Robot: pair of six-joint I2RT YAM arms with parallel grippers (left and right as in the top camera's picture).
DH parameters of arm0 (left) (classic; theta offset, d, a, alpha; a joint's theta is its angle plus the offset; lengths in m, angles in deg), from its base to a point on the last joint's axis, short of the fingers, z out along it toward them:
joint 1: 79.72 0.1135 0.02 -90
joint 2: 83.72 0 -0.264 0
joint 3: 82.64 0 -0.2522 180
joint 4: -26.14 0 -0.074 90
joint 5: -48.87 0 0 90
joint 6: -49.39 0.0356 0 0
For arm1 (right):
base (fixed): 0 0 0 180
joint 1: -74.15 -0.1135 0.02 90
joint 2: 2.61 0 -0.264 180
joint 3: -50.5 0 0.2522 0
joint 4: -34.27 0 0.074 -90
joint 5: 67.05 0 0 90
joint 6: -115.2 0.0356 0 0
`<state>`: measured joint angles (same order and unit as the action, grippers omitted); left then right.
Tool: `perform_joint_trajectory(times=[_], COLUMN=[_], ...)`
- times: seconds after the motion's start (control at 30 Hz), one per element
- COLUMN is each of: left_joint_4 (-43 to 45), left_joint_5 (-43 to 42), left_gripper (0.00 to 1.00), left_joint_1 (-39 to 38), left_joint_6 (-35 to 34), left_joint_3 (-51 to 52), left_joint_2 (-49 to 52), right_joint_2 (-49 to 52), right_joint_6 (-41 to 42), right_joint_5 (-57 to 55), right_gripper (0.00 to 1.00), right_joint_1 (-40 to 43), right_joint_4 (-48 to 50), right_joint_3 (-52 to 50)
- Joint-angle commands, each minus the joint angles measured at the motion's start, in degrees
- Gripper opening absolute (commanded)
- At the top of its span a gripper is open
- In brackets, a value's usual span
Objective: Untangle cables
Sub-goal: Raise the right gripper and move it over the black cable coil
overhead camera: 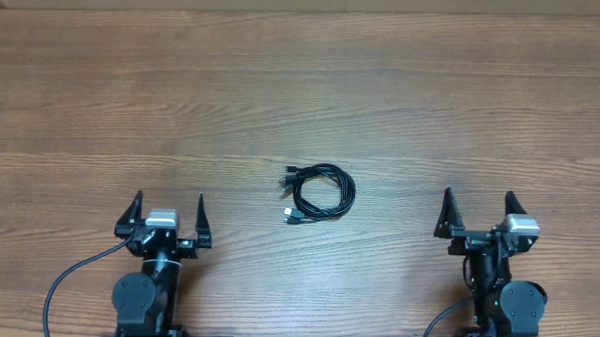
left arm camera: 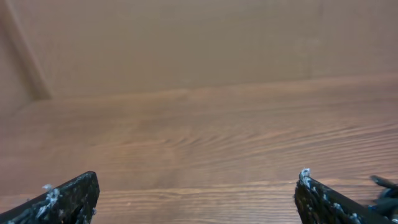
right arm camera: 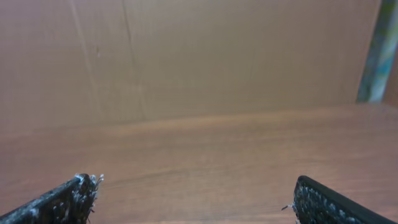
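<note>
The cables (overhead camera: 320, 192) lie as a small black coil with plug ends sticking out on its left side, on the wooden table (overhead camera: 303, 89) near the middle. My left gripper (overhead camera: 165, 212) is open and empty, to the left of the coil and nearer the front. My right gripper (overhead camera: 479, 209) is open and empty, to the right of the coil. In the left wrist view the open fingers (left arm camera: 198, 186) frame bare wood, and a bit of the cables (left arm camera: 385, 185) shows at the right edge. In the right wrist view the open fingers (right arm camera: 194, 191) frame bare wood only.
A brown wall (left arm camera: 186, 43) rises at the far edge of the table. A pale greenish upright strip (right arm camera: 376, 50) stands at the far right in the right wrist view. Thick black arm wires (overhead camera: 71, 281) trail near the front edge.
</note>
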<state>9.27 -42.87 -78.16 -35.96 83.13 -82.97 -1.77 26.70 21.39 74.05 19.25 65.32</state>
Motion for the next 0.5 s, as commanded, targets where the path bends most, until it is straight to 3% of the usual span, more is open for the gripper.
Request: perform_joint_trajectory(times=[0.0, 0.13, 0.33, 0.47], left_joint_4=[2.05, -1.57, -21.09, -27.56], left_joint_5=[-7.96, -10.34, -7.63, -5.97], left_gripper=[1.00, 1.00, 0.99, 0.99], left_joint_1=[0.28, 0.28, 0.28, 0.28], left_joint_6=[-0.35, -0.81, -0.79, -3.96], left_joint_3=[-0.59, -6.95, -25.05, -35.30], left_joint_2=[-0.44, -0.44, 0.81, 2.86], right_joint_2=[-0.68, -0.68, -0.68, -0.66], right_joint_6=[0.11, -0.13, -1.55, 0.02], right_joint_5=[-0.61, 4.46, 4.96, 5.46], right_gripper=[1.00, 1.00, 1.00, 1.00], right_joint_1=[-0.17, -0.17, -0.17, -0.22], right_joint_4=[1.01, -1.18, -12.57, -18.43], right_joint_3=[0.11, 5.25, 18.32, 26.91])
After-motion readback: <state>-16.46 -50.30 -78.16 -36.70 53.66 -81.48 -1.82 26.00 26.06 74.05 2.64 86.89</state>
